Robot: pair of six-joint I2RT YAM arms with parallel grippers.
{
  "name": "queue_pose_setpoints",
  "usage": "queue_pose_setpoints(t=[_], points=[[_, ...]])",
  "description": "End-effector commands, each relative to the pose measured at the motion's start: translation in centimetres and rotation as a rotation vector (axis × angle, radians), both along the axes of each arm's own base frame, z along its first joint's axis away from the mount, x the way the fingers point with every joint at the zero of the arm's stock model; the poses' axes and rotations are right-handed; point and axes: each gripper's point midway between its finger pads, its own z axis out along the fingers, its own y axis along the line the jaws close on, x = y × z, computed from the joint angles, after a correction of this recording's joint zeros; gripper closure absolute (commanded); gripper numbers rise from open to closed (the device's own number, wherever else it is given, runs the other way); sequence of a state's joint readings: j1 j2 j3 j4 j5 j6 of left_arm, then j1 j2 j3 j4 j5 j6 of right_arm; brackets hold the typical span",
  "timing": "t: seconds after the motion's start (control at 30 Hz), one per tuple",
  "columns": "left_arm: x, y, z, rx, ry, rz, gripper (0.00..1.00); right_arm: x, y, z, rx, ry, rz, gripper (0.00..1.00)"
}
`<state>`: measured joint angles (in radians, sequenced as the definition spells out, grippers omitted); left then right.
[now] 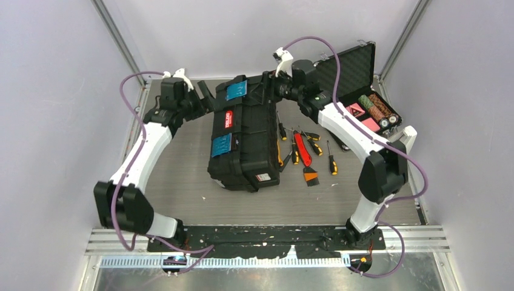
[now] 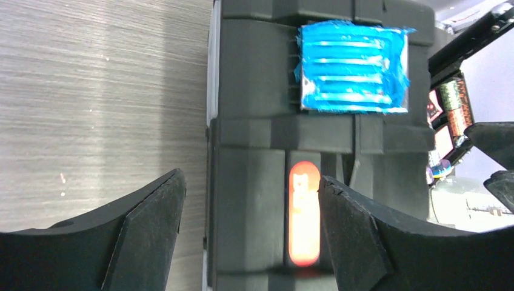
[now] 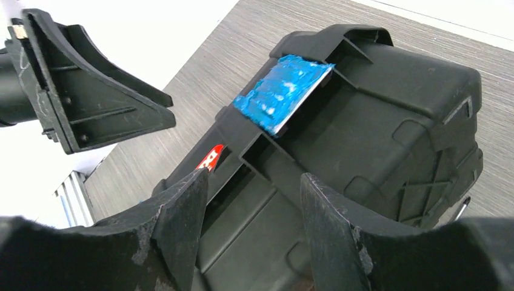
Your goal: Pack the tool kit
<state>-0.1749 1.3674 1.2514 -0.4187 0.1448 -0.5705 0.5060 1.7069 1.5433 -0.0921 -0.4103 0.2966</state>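
The black toolbox of the tool kit [image 1: 245, 142] lies in the middle of the table with its blue latches [image 1: 236, 91] facing up and a red label [image 2: 303, 212] between them. My left gripper [image 1: 205, 97] hovers at its far left end, open, with the box's edge between its fingers [image 2: 251, 206]. At the far right end, my right gripper [image 1: 277, 91] is open over the box's black side [image 3: 254, 206]. Several small hand tools lie loose to the right of the box: a red-handled one [image 1: 302, 148] and yellow-and-black screwdrivers [image 1: 331, 159].
An open foam-lined black case with poker chips [image 1: 363, 100] stands at the back right. A metal rail runs along the table's near edge by the arm bases [image 1: 267, 239]. Grey walls close in the left and right sides.
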Motion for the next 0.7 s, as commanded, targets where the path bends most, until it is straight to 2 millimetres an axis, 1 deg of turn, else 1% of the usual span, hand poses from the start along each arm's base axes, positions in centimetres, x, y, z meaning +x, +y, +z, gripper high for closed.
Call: queue_pose_setpoints(t=[0.0, 0.03, 0.07, 0.1, 0.13, 0.17, 0.2, 0.23, 0.3, 0.47, 0.5, 0.53, 0.57, 0.6, 0.67], points=[[2.2, -1.2, -0.8, -0.007, 0.037, -0.053, 0.22, 2.4, 0.9, 1.6, 0.021, -0.055, 0.0, 0.38], [2.4, -1.4, -1.2, -0.012, 0.05, -0.06, 0.23, 2.7, 1.1, 2.2, 0.029, -0.065, 0.003, 0.38], [2.7, -1.6, -1.6, -0.012, 0.062, -0.065, 0.25, 3.3, 1.4, 1.4, 0.024, -0.05, 0.003, 0.38], [2.9, -1.6, -2.3, -0.009, 0.079, -0.064, 0.27, 3.6, 1.6, 1.8, 0.03, -0.058, 0.006, 0.38], [3.1, -1.6, -2.9, -0.006, 0.095, -0.063, 0.3, 4.1, 2.0, 0.8, 0.025, -0.041, 0.008, 0.38], [3.2, -1.6, -3.5, -0.005, 0.111, -0.063, 0.34, 4.4, 2.3, 1.2, 0.032, -0.047, 0.012, 0.38], [3.3, -1.7, -4.0, -0.004, 0.124, -0.067, 0.37, 4.9, 2.6, 0.5, 0.031, -0.033, 0.013, 0.38], [3.3, -1.8, -4.6, -0.004, 0.139, -0.07, 0.37, 5.2, 2.8, 0.3, 0.031, -0.029, 0.016, 0.38], [3.2, -2.0, -5.6, -0.006, 0.168, -0.077, 0.37, 5.8, 3.3, -1.1, 0.028, -0.008, 0.024, 0.38], [2.4, -2.5, -7.8, 0.0, 0.23, -0.087, 0.38, 6.2, 4.3, -2.6, 0.043, -0.004, 0.065, 0.39], [2.2, -2.5, -8.2, 0.002, 0.241, -0.087, 0.38, 6.3, 4.4, -2.6, 0.049, -0.016, 0.071, 0.4], [2.0, -2.5, -8.6, 0.004, 0.248, -0.088, 0.39, 6.1, 4.6, -3.0, 0.055, -0.016, 0.083, 0.4], [1.8, -2.5, -9.0, 0.008, 0.258, -0.087, 0.39, 6.2, 4.8, -2.5, 0.075, -0.041, 0.091, 0.41], [1.6, -2.4, -9.3, 0.009, 0.267, -0.083, 0.4, 5.9, 4.9, -3.1, 0.079, -0.036, 0.104, 0.41], [1.3, -2.3, -9.9, 0.011, 0.285, -0.077, 0.42, 5.6, 5.1, -2.8, 0.111, -0.059, 0.127, 0.42]])
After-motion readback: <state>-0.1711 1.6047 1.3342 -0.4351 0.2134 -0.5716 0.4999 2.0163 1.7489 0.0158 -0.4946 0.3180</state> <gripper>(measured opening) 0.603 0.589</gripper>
